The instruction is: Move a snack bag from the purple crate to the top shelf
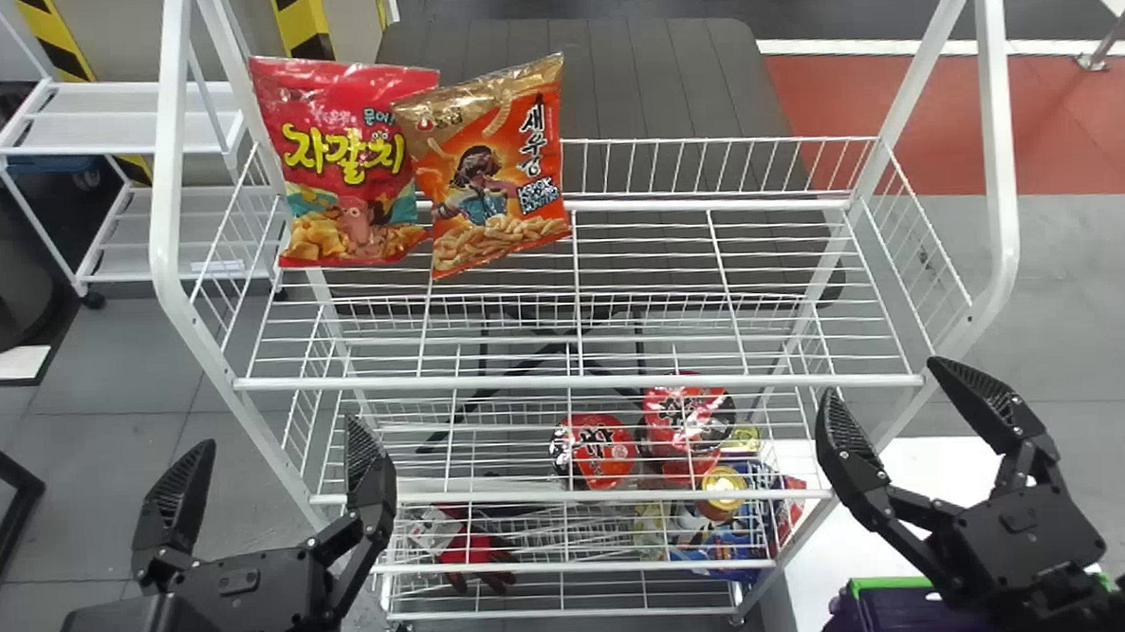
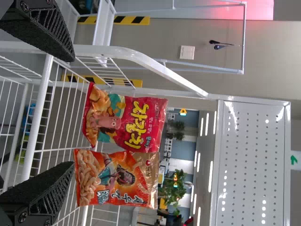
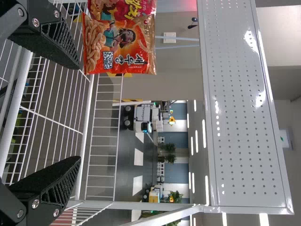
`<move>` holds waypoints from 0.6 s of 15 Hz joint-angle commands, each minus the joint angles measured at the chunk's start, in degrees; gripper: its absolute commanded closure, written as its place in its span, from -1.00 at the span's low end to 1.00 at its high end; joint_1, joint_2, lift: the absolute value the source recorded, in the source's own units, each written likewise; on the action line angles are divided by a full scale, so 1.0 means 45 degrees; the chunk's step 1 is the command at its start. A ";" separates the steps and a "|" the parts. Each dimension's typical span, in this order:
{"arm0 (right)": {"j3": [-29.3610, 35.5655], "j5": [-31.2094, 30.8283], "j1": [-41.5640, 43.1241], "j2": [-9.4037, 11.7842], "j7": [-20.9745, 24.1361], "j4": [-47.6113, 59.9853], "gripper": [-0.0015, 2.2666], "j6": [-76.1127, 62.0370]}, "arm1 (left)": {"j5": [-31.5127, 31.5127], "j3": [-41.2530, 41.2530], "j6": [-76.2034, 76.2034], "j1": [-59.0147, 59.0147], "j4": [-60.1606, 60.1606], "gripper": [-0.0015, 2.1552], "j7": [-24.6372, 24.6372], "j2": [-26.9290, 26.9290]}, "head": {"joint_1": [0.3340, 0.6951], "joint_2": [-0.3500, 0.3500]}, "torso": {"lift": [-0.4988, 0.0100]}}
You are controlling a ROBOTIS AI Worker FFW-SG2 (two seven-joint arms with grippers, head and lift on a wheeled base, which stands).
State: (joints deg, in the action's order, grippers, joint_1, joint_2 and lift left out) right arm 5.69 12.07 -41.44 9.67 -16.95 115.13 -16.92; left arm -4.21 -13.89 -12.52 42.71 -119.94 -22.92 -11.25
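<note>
My left gripper (image 1: 271, 490) stands open before the rack's left front, its two fingers apart with nothing between them; the left gripper (image 2: 61, 110) looks the same in its wrist view. At the right front corner, my right gripper (image 1: 894, 415) is open and empty, as is the right gripper (image 3: 75, 113) in its wrist view. A red snack bag (image 1: 352, 164) and an orange snack bag (image 1: 494, 172) stand side by side on the top shelf (image 1: 575, 382), at its left. The purple crate (image 1: 903, 615) is partly hidden beneath the right arm.
Lower shelves hold red-lidded cups (image 1: 595, 449), cans (image 1: 722, 491) and a red and black glove (image 1: 478, 557). White rack posts (image 1: 997, 145) rise at both sides. A white surface (image 1: 930, 480) lies under the right gripper, beside the rack.
</note>
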 commanded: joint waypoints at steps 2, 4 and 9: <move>0.0043 0.0032 -0.0049 0.0000 -0.0003 0.0042 -0.87 0.0002 | 0.0018 -0.0018 -0.0039 0.0079 -0.0047 -1.00 -0.0005 -0.0019 | 1.00 -0.18 | 0.96; 0.0043 0.0032 -0.0088 0.0000 -0.0003 0.0042 -0.87 0.0002 | 0.0018 -0.0038 -0.0078 0.0118 -0.0047 -1.00 -0.0005 -0.0019 | 1.00 -0.19 | 0.96; 0.0043 0.0091 -0.0166 0.0000 -0.0003 0.0061 -0.87 -0.0115 | 0.0076 -0.0096 -0.0078 0.0176 -0.0066 -1.00 -0.0005 -0.0019 | 1.00 -0.20 | 0.95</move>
State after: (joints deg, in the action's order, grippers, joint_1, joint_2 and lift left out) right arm 5.89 12.36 -42.04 9.70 -17.05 115.31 -17.34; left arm -3.91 -14.27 -12.87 43.48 -120.23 -22.94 -11.34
